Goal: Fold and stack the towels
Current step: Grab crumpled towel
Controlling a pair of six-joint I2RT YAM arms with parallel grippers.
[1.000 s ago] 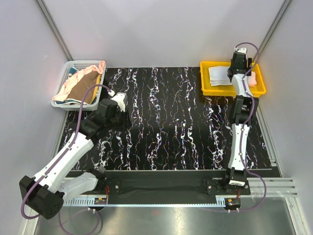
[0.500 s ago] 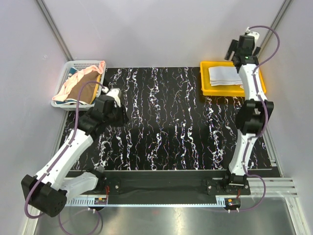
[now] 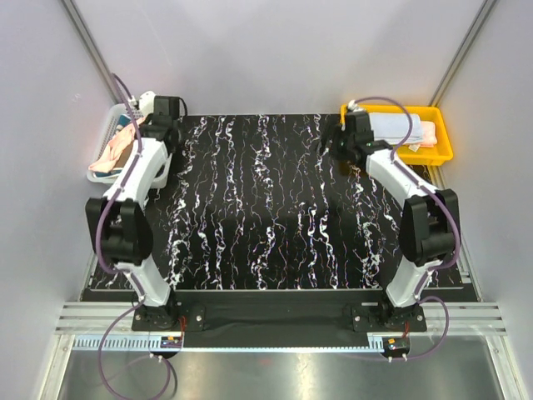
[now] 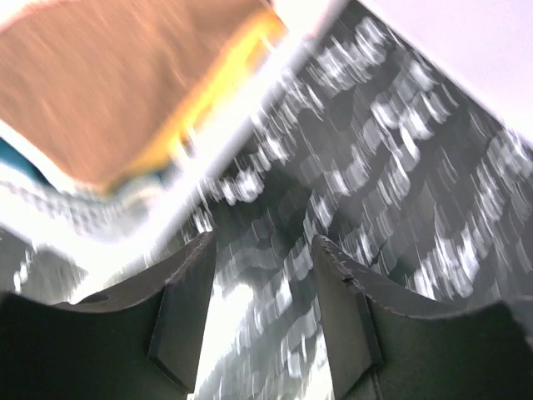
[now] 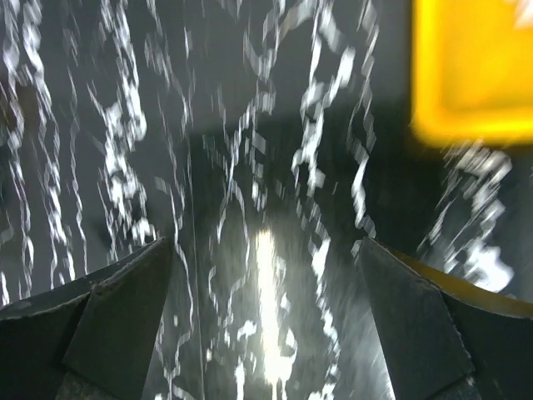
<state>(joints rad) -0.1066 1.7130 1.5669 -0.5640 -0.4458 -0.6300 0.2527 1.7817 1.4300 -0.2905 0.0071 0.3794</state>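
Basket and tray at the tabletop's far corners.
From the middle of the tabletop (image 3: 275, 208), the basket (image 3: 102, 142) sits at ten o'clock with towels (image 3: 112, 154) heaped in it, and the tray (image 3: 433, 156) at two o'clock with folded towels (image 3: 387, 132) lying in it. The left fingers (image 4: 179, 321) hang by the basket's right rim, the right fingers (image 5: 117, 325) above the tabletop beside the tray's left wall.

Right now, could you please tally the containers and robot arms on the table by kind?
White mesh basket: 1
Yellow tray: 1
Robot arms: 2, the left arm and the right arm
Total: 4
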